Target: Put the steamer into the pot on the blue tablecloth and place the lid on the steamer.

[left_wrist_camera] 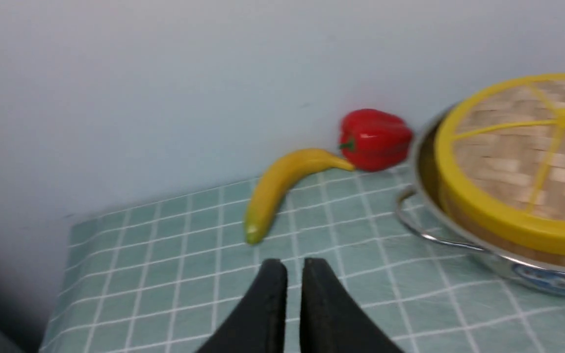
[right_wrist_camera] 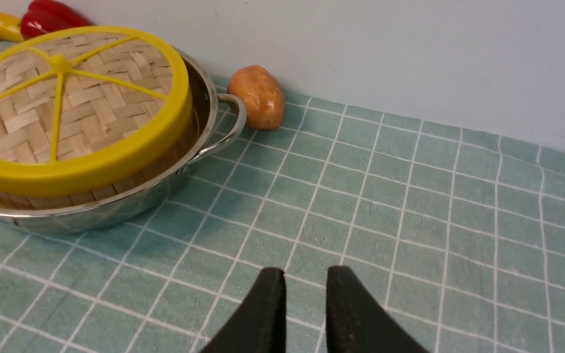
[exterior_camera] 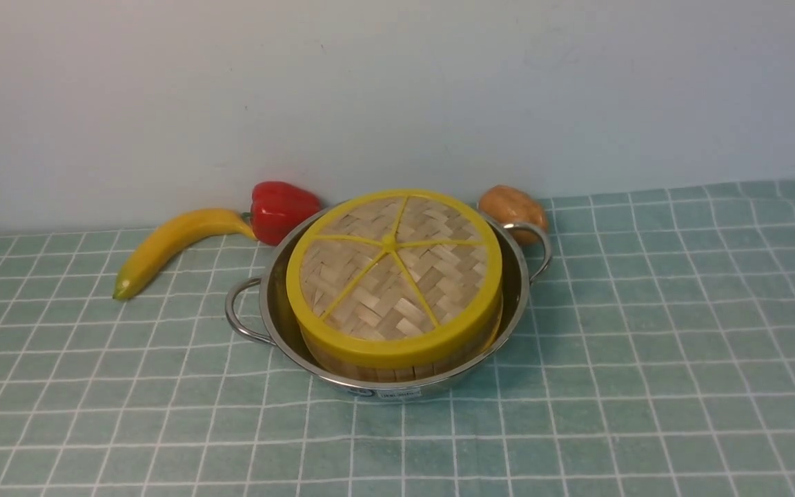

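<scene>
The shiny steel pot stands on the blue tablecloth near the back wall. The steamer sits inside it, and only a strip of its bamboo wall shows. The lid, woven with yellow rim and spokes, lies flat on the steamer. My left gripper is shut and empty, high over the cloth, off the pot's left handle side. My right gripper is part open and empty, over the cloth on the right of the pot. Neither gripper shows in the front view.
A yellow banana and a red pepper lie behind the pot on the left. A brown potato lies by the pot's right handle. A pale wall rises just behind. The cloth's left edge shows in the left wrist view.
</scene>
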Action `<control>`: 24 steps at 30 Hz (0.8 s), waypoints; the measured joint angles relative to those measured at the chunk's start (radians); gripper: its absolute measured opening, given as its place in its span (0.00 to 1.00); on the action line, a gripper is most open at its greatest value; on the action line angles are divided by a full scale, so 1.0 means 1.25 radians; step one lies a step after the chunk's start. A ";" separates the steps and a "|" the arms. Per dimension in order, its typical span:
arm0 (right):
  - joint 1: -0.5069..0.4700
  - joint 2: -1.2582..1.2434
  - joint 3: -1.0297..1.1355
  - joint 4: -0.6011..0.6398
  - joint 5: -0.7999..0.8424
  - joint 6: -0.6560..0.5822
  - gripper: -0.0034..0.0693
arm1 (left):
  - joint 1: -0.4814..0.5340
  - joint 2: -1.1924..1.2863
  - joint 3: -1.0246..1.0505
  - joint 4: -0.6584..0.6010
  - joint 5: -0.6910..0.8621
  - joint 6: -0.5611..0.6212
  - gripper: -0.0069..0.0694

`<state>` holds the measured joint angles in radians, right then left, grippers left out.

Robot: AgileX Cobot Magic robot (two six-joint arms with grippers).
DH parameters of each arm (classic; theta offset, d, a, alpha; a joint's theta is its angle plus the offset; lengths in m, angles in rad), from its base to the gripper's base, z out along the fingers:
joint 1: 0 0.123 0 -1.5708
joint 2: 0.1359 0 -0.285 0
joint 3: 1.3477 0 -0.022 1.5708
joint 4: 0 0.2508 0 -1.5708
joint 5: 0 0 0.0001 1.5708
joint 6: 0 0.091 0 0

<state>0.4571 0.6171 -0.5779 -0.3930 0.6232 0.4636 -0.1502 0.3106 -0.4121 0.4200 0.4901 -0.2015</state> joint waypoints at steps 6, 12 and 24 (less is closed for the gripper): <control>0.000 0.000 0.000 0.002 0.000 0.000 0.28 | 0.128 -0.201 0.245 0.001 -0.144 -0.002 0.18; 0.000 0.000 0.000 0.002 -0.002 0.000 0.31 | 0.141 -0.248 0.335 0.002 -0.176 -0.020 0.19; 0.000 0.000 0.000 0.002 -0.002 0.000 0.35 | 0.141 -0.249 0.335 0.003 -0.182 -0.020 0.20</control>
<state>0.4571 0.6171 -0.5779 -0.3902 0.6203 0.4636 0.0266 -0.0004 0.0070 0.4240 0.2628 -0.2261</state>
